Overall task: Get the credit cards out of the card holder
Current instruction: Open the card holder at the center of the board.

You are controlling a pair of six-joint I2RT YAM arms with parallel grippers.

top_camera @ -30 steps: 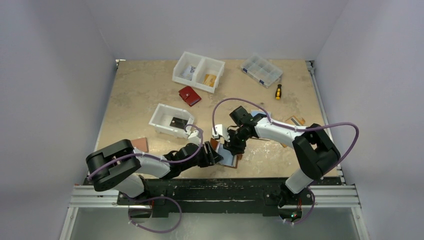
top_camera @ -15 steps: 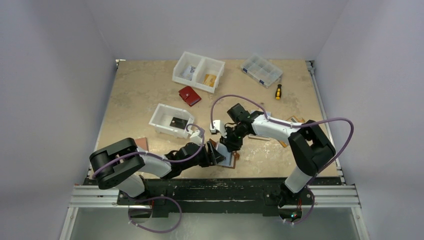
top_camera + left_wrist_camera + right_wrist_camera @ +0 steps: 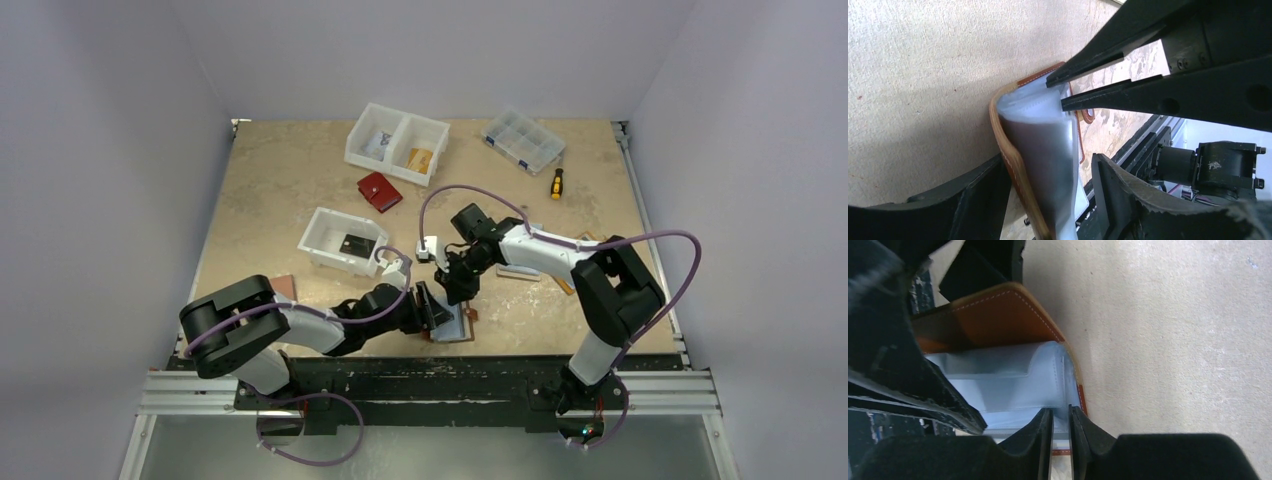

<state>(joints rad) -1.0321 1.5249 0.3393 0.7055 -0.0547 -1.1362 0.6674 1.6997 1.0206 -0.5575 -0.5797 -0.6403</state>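
Left gripper [image 3: 432, 312], near-right of the white bin [image 3: 325, 258], is part open around the card holder [image 3: 452, 325]. The card holder lies roughly flat, partly open, with its snap-tab end pointing right. Right gripper [image 3: 455, 293] has its fingers nearly together, pinching the light-blue inner panel [image 3: 998, 390].

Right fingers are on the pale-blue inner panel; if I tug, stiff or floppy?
Likely floppy: the pale-blue panel bulges and bows where the right fingers pinch it. It looks smooth, so the thin pinch may slip. The card holder curves too, probably bending under pull.
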